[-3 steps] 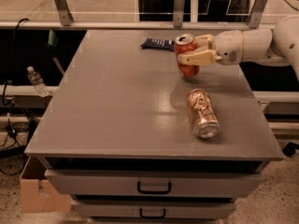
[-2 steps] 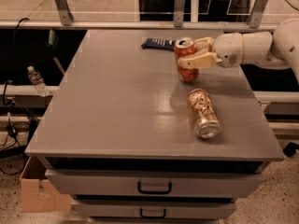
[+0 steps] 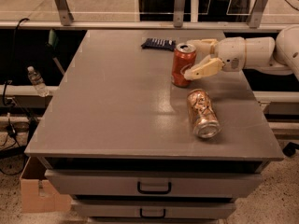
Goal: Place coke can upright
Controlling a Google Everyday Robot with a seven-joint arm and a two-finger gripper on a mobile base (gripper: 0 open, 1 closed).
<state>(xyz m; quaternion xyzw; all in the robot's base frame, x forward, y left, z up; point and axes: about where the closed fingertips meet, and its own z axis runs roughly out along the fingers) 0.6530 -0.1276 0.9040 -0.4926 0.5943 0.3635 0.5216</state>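
Progress: we judge the job all but done. The coke can (image 3: 182, 65) stands on its base on the table (image 3: 107, 106). What's left is for the arm to back clear without knocking it.
Claw: the gripper (image 3: 191, 59) is at the can's right side, fingers (image 3: 205, 68) spread apart; we read it as released. We cannot tell whether the near tip touches the can.
Can position: back right of the tabletop, beyond the gold can (image 3: 203, 115) lying on its side.
Can look: red-orange, white lettering, silver top facing up.
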